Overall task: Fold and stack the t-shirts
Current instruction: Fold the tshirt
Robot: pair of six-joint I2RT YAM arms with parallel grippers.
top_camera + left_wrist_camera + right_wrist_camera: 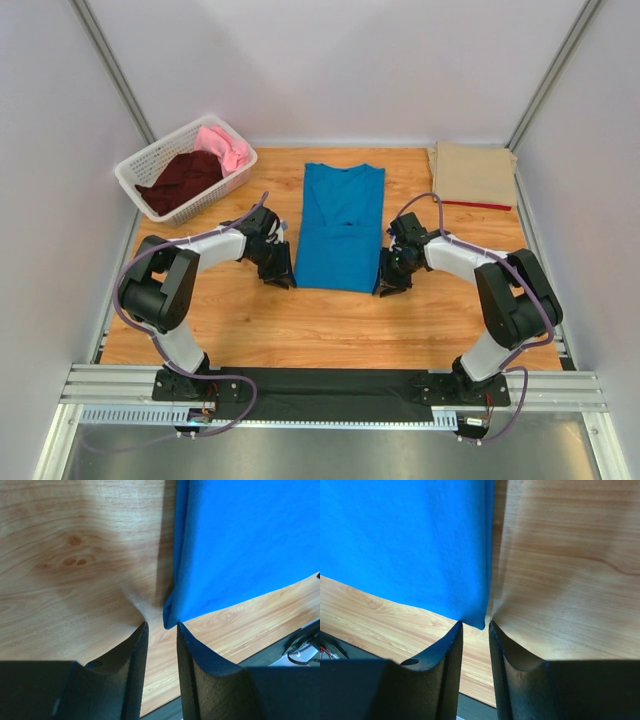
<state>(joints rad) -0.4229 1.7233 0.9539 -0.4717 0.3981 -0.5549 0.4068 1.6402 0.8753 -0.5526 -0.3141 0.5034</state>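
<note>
Blue t-shirt [340, 225] flat at the middle of the table [250, 330], sides folded in; crosswise fold left to do. Left gripper [162, 625] and right gripper [475, 624] at near hem corners, jaws narrowly apart, nothing clamped. Tan shirt [472, 172] folded over red one [480, 205], far right. Maroon shirt [180, 180] and pink shirt [225, 148] unfolded in basket [135, 170]. No obstruction.

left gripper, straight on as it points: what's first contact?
Probably the near corner of the blue t-shirt, just ahead of the left gripper. The table lies right beneath it, so depth is unclear.
</note>
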